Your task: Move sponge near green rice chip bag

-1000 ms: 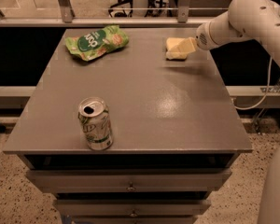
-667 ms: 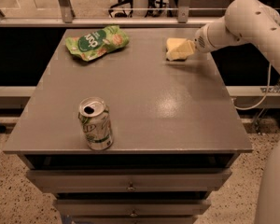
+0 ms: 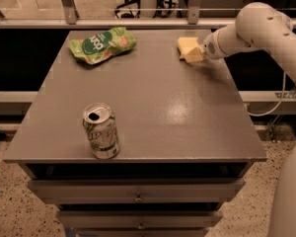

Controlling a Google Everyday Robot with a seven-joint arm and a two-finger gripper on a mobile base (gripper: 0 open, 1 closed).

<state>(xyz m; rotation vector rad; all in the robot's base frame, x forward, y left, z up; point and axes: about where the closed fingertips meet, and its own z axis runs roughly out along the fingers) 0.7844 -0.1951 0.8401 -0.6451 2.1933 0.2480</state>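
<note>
Sponge (image 3: 186, 45) sits far right on bench (image 3: 153, 117), at the hand (image 3: 195, 54), grip state not discernible; green rice chip bag (image 3: 102, 44) lies far left, well apart, so transfer not yet done.

Gray drawer table (image 3: 163, 83) on speckled floor (image 3: 19, 214), metal rail (image 3: 113, 22) behind.

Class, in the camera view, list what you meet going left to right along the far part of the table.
green rice chip bag → sponge → end effector, at the sponge's right side → robot arm
</note>
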